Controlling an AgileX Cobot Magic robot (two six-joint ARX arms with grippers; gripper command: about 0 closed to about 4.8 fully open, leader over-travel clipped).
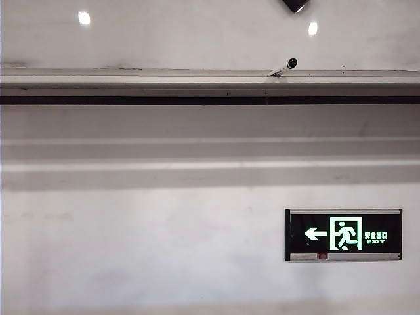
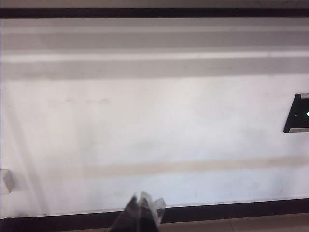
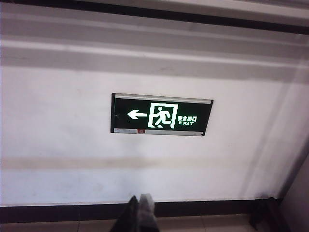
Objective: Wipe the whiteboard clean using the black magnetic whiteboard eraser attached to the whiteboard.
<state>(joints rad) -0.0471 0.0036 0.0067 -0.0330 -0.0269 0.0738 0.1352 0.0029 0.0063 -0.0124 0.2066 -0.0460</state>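
Note:
The glossy whiteboard (image 1: 197, 33) fills the upper part of the exterior view, above its silver ledge (image 1: 197, 77). The black magnetic whiteboard eraser (image 1: 295, 4) clings to the board at the top edge of that view, only partly in frame. Neither arm shows there. In the left wrist view my left gripper (image 2: 143, 200) is shut and empty, pointing at the matte wall low down near the floor. My right gripper (image 3: 140, 200) is likewise shut and empty, facing the wall below the exit sign. Board and eraser appear in neither wrist view.
A white marker with a black cap (image 1: 284, 67) lies tilted on the ledge right of centre. A black, green-lit exit sign (image 1: 342, 234) hangs on the wall below the board, also seen as exit sign (image 3: 161, 115). A dark skirting strip (image 2: 241, 209) runs along the floor.

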